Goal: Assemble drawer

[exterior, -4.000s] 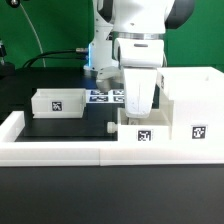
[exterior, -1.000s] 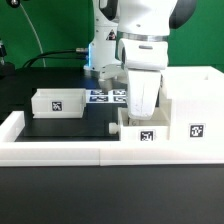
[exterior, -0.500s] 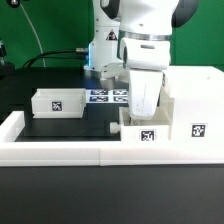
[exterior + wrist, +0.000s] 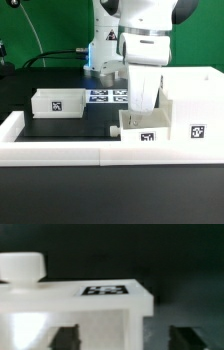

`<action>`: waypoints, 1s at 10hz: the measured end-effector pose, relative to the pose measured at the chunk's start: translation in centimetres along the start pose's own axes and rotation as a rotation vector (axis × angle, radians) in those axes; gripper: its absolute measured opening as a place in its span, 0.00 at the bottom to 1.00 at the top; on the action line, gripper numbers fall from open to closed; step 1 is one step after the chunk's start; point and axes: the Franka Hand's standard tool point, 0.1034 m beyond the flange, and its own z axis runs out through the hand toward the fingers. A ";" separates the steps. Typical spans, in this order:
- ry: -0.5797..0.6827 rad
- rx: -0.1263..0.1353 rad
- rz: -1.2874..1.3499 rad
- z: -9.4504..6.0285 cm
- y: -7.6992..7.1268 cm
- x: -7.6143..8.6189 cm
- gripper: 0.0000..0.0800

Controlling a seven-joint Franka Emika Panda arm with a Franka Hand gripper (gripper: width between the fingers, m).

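Observation:
The white drawer casing stands at the exterior view's right, with a tag on its front. One small open-top tray sits against the casing's left side, its tag facing front. My gripper points straight down into this tray. In the wrist view the gripper is open. One dark finger is over the white tray and the other is beyond its wall, apart from it. The tray's tag and a round knob show there. The second tray lies alone at the left.
The marker board lies flat behind the gripper at the robot's base. The long low white border rail runs along the front and up the left side. The black mat lies between the left tray and the rail.
My gripper has not shifted sideways, and the tray under it is still against the casing. The left tray has not moved.

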 end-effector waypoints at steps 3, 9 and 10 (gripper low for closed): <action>-0.006 -0.018 0.008 -2.6 0.6 -0.9 0.79; -0.006 -0.030 -0.024 -3.9 1.7 -6.0 0.81; 0.015 -0.025 -0.037 -3.7 1.7 -7.1 0.81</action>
